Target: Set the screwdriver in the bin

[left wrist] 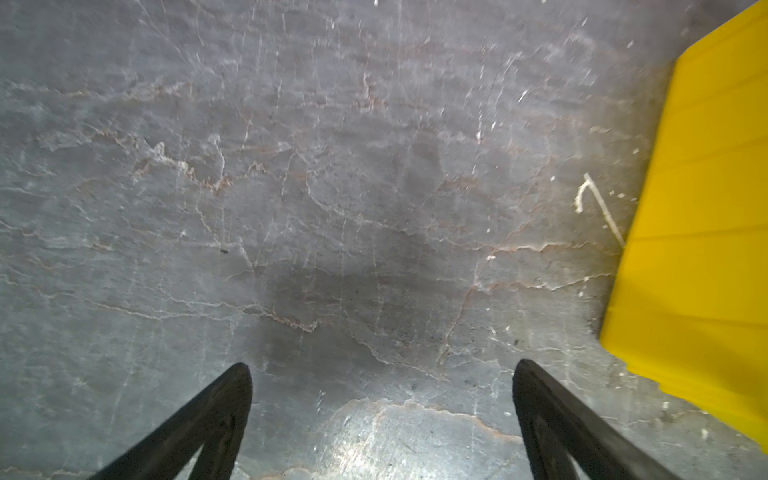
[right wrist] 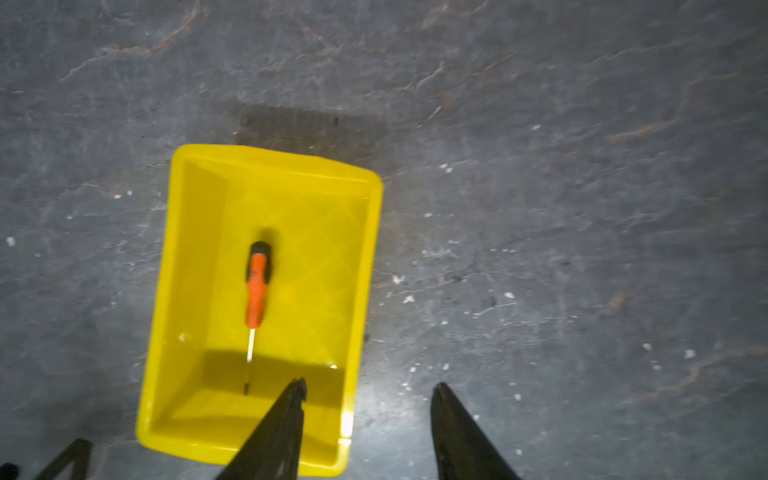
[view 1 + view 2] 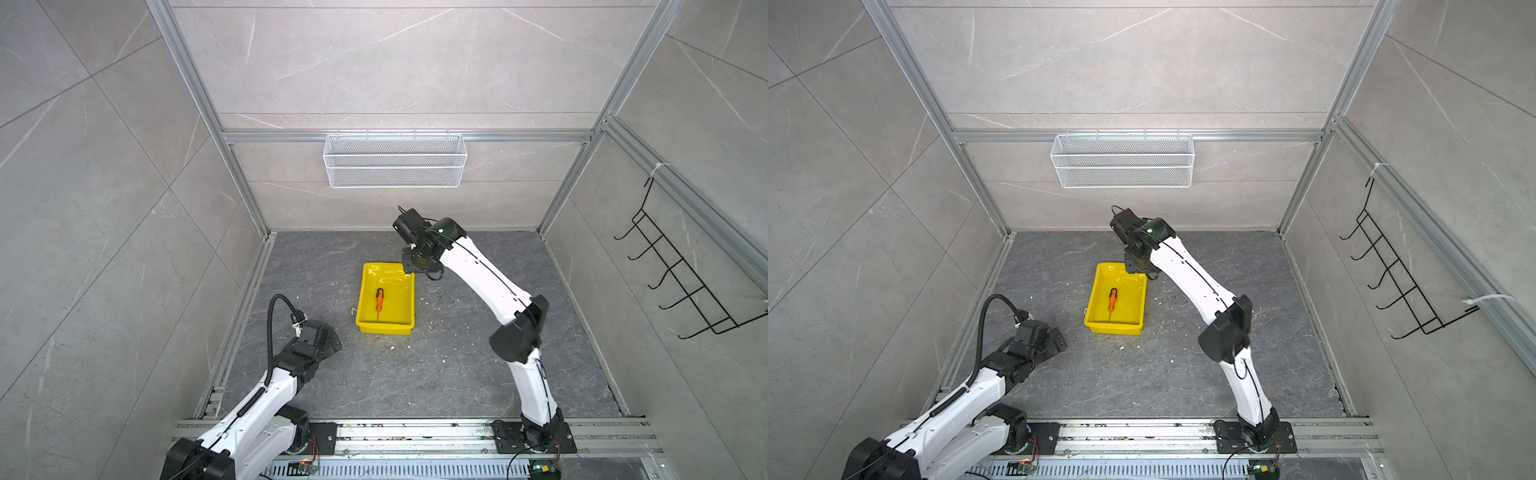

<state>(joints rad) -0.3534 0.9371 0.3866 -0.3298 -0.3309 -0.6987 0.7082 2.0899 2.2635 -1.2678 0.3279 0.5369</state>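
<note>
The screwdriver [image 3: 379,300] [image 3: 1112,300], with an orange handle and a thin silver shaft, lies flat on the floor of the yellow bin [image 3: 384,330] [image 3: 1115,328], free of any grip. In the right wrist view the screwdriver [image 2: 257,291] lies along the length of the bin [image 2: 187,270]. My right gripper [image 2: 370,388] hangs open and empty above the bin's far right corner. One of its fingers is over the bin and the other is over the floor. My left gripper [image 1: 380,368] [image 3: 332,338] sits low and open to the left of the bin [image 1: 706,208], holding nothing.
A white wire mesh basket [image 3: 395,160] hangs on the back wall. A black wire hook rack [image 3: 685,270] is on the right wall. White crumbs and a small bent scrap [image 1: 598,203] litter the dark stone floor around the bin. Aluminium rails edge the floor.
</note>
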